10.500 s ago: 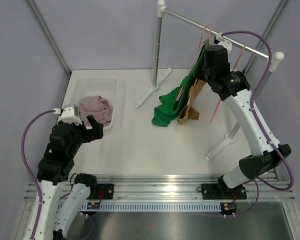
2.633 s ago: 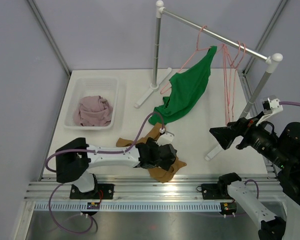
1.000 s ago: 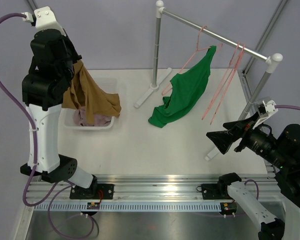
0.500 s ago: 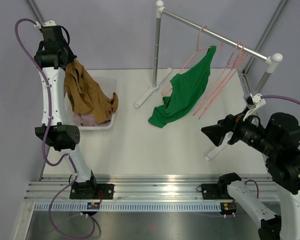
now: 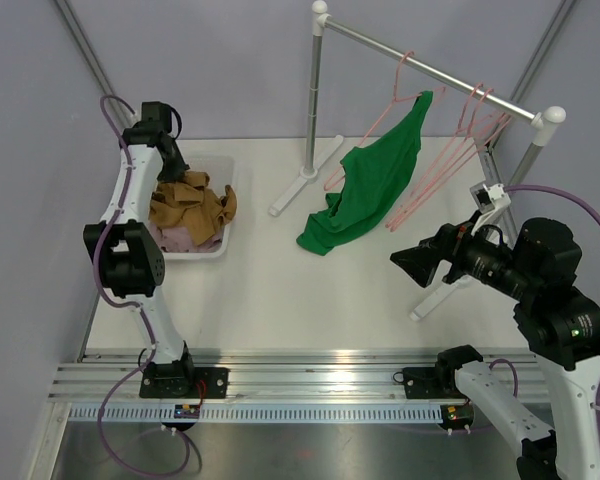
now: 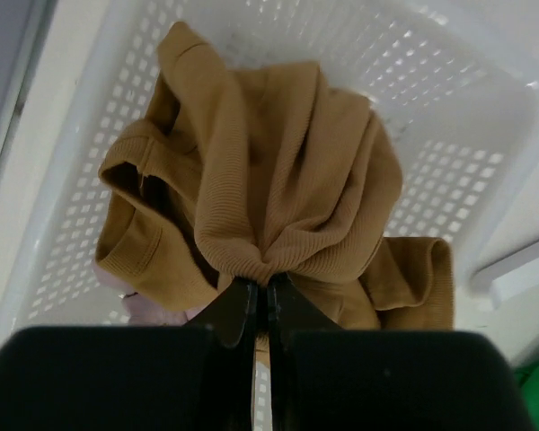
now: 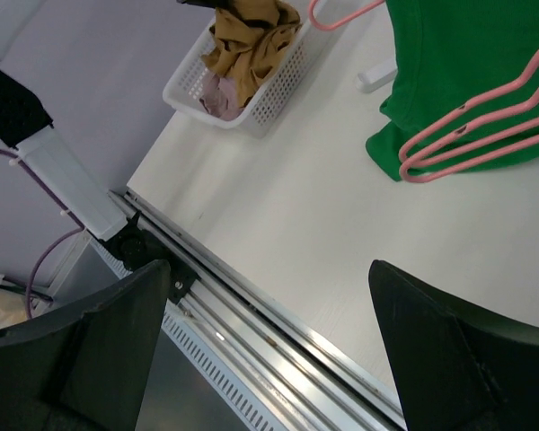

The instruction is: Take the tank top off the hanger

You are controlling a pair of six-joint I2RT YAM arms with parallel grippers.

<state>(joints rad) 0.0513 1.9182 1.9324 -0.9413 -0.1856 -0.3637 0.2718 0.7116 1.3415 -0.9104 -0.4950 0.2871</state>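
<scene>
Tank top [image 6: 278, 171], brown, pinched tight in my left fingers [image 6: 261, 301], bunched in white basket [image 6: 485, 117] at 10 o'clock on desk [image 5: 280, 290]; right fingers [image 7: 269, 263] spread wide, empty.

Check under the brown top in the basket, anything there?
A pink garment peeks out beneath the brown top, toward the near side of the basket. The rest of it is covered.
</scene>
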